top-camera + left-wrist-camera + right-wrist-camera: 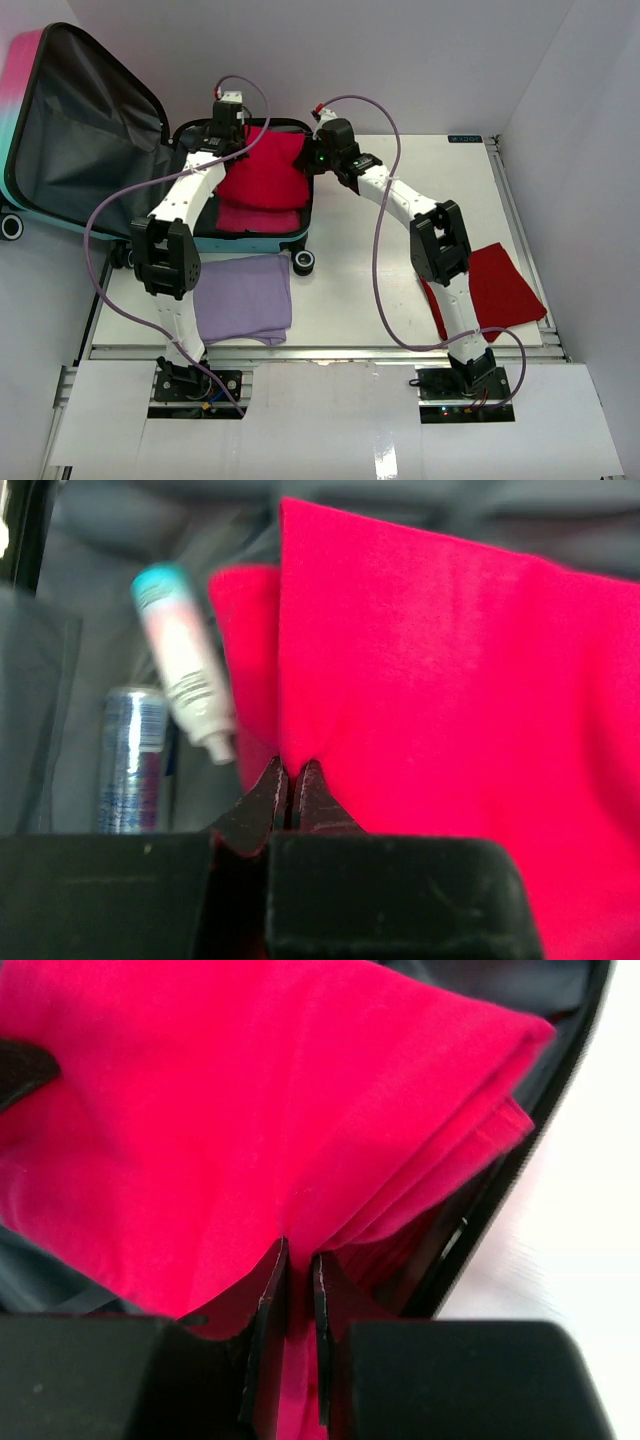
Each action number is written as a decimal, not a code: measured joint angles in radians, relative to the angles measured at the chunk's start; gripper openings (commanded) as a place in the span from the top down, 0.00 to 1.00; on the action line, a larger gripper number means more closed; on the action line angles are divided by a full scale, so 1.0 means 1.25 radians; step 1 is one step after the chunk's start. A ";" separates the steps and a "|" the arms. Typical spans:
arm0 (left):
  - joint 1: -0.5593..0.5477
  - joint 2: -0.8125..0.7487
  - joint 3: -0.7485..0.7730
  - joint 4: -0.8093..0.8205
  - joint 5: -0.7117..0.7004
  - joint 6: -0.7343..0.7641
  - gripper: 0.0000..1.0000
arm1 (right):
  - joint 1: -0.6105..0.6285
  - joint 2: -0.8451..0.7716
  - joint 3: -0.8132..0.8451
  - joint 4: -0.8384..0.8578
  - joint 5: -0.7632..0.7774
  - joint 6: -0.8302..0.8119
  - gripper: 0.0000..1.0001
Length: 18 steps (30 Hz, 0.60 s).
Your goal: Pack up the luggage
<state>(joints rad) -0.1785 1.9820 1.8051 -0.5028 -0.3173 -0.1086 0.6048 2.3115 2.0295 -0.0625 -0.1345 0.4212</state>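
Note:
The luggage (90, 130) lies open at the back left. Its pink-to-teal lid stands up and shows dark grey lining, and its base (250, 243) rests on the table. A bright red cloth (262, 170) hangs spread over the base, held between both grippers. My left gripper (226, 148) is shut on the cloth's left edge; in the left wrist view the jaws (290, 775) pinch the red cloth (430, 680). My right gripper (313, 160) is shut on its right side, with red cloth (250, 1110) running between the jaws (300, 1260).
A darker pink cloth (258, 217) lies in the base under the red one. A silver-blue can (130, 765) and a white tube with a teal cap (185, 670) lie in the base's left part. A folded purple cloth (243, 298) and a dark red cloth (497, 285) lie on the table.

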 measured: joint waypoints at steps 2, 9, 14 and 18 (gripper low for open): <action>0.027 0.017 -0.028 0.008 0.012 -0.002 1.00 | 0.000 0.033 0.011 0.013 -0.003 0.010 0.92; 0.054 0.120 -0.034 0.055 0.023 0.025 0.91 | 0.010 0.089 0.047 0.046 -0.011 0.025 0.92; 0.054 0.137 -0.038 0.089 0.038 0.045 0.58 | 0.010 0.091 0.047 0.054 -0.008 0.027 0.63; 0.056 0.136 -0.050 0.127 0.051 0.047 0.47 | 0.012 0.091 0.047 0.078 -0.013 0.027 0.47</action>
<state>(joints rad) -0.1088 2.1521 1.7422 -0.3445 -0.2538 -0.0496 0.6200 2.4248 2.0877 0.0352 -0.1506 0.4553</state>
